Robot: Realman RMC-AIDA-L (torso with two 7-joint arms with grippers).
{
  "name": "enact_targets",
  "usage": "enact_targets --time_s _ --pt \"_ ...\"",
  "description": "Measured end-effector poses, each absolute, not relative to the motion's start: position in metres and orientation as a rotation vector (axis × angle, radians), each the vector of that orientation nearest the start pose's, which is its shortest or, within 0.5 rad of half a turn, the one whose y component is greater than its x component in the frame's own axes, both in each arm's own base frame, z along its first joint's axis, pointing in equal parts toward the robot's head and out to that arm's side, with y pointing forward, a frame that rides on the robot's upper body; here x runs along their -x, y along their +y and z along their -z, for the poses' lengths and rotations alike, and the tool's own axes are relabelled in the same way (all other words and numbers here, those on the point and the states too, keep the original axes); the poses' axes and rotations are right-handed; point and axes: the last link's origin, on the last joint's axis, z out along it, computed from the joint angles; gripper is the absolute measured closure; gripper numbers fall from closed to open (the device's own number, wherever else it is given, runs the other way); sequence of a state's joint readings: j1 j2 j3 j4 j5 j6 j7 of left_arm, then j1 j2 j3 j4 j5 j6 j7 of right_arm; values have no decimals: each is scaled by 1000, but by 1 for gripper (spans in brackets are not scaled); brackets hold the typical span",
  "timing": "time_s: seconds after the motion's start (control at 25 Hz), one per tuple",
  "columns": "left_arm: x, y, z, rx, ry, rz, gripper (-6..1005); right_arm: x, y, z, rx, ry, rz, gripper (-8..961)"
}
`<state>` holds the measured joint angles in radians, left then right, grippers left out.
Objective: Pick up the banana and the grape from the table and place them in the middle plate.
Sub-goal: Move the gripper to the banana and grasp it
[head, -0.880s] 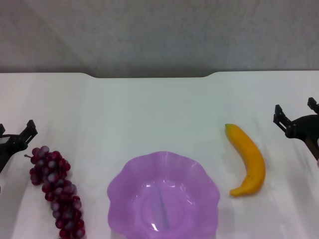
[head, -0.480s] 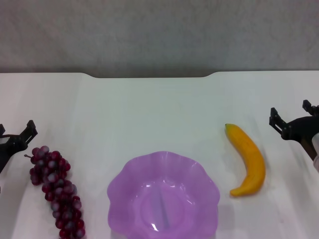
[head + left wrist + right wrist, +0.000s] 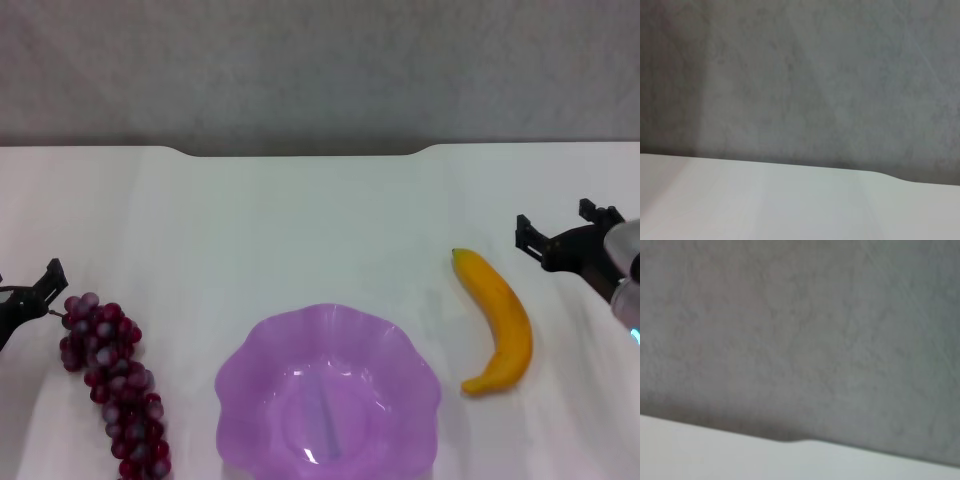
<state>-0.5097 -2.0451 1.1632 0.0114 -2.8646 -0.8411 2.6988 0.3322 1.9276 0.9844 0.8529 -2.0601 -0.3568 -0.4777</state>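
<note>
In the head view, the banana lies on the white table to the right of the middle plate, which is purple with a wavy rim and holds nothing. The grape lies to the left of the plate. My right gripper is open, just right of the banana's far greenish tip and apart from it. My left gripper is open at the frame's left edge, close beside the top of the grape bunch. Neither wrist view shows fruit, plate or fingers.
The table's notched far edge meets a grey wall. The left wrist view shows only the tabletop and the wall. The right wrist view shows the same.
My right gripper has moved left, closer to the banana's far tip. My left gripper has shifted down and a little left beside the grape. The fruit and plate have not moved.
</note>
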Motion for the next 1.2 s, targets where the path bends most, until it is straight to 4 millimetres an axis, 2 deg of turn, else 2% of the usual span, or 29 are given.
enact_targets --time_s 0.24,0.44,0.6,0.72,0.96,1.2 --pt "388 343 1 1553 -927 500 113 -277 364 -2 1892 801 -298 73" --pt "388 343 0 1551 -923 501 114 -275 367 -21 2011 984 -271 73" --pt "388 343 0 1550 -923 502 114 -272 376 -32 2081 1112 -92 73" --pt "387 344 0 1550 -923 503 114 -263 385 -38 2104 1139 42 73" --pt "385 346 0 1554 -920 509 114 -252 401 -42 2080 1094 245 73" --pt "383 348 1 1556 -916 517 114 -255 409 -19 2113 1094 305 74"
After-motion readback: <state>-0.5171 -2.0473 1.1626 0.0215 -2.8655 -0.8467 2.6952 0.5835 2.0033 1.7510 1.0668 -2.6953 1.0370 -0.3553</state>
